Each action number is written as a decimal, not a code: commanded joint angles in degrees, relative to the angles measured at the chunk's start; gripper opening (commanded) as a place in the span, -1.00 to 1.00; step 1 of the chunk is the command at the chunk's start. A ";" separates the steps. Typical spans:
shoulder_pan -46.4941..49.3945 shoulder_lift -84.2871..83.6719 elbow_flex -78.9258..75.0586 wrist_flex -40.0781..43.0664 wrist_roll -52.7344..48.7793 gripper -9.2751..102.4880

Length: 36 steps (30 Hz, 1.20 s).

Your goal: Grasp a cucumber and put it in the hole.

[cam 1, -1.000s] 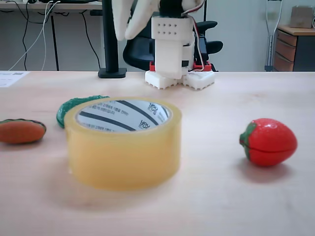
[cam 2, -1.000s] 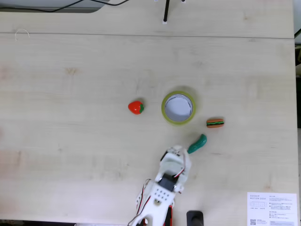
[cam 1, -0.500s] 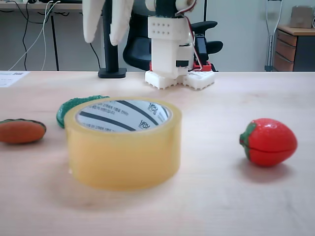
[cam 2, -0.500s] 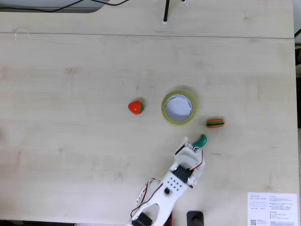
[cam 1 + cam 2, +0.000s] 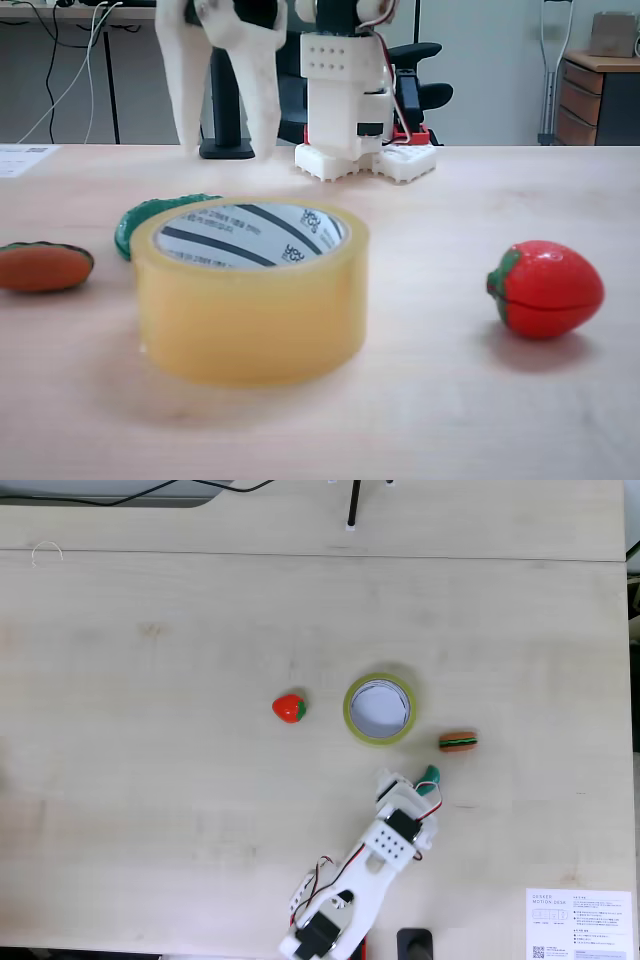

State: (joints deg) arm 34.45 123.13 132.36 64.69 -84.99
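Observation:
The dark-green cucumber (image 5: pixel 150 214) lies on the table just behind the left side of the yellowish tape roll (image 5: pixel 250 300); the roll's hole (image 5: pixel 248 234) faces up and shows the striped white core. In a fixed view from above, about half of the cucumber shows, below and right of the roll (image 5: pixel 352 715) with its hole (image 5: pixel 379 709). My gripper (image 5: pixel 226 150) hangs open, two white fingers (image 5: pixel 186 90) spread and pointing down above the cucumber. From above the gripper (image 5: pixel 407 781) covers part of the cucumber. Nothing is held.
A red strawberry toy (image 5: pixel 545 288) sits right of the roll, left of it from above (image 5: pixel 289 708). An orange-red toy with a dark-green stripe along its middle lies at the left, right of the roll from above (image 5: pixel 458 742). The arm's base (image 5: pixel 365 160) stands behind. A paper sheet (image 5: pixel 578 922) lies nearby.
The arm swung over to the cucumber and came down. The fingers, close together a second ago, have spread apart and now cover part of the cucumber from above.

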 commanded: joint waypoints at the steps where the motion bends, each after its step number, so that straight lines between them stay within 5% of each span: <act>1: 2.64 -1.93 -4.39 -3.43 0.18 -0.16; 36: 8.35 -27.60 -14.06 -9.14 -0.26 -0.01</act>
State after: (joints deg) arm 42.54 95.19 122.17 56.78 -84.73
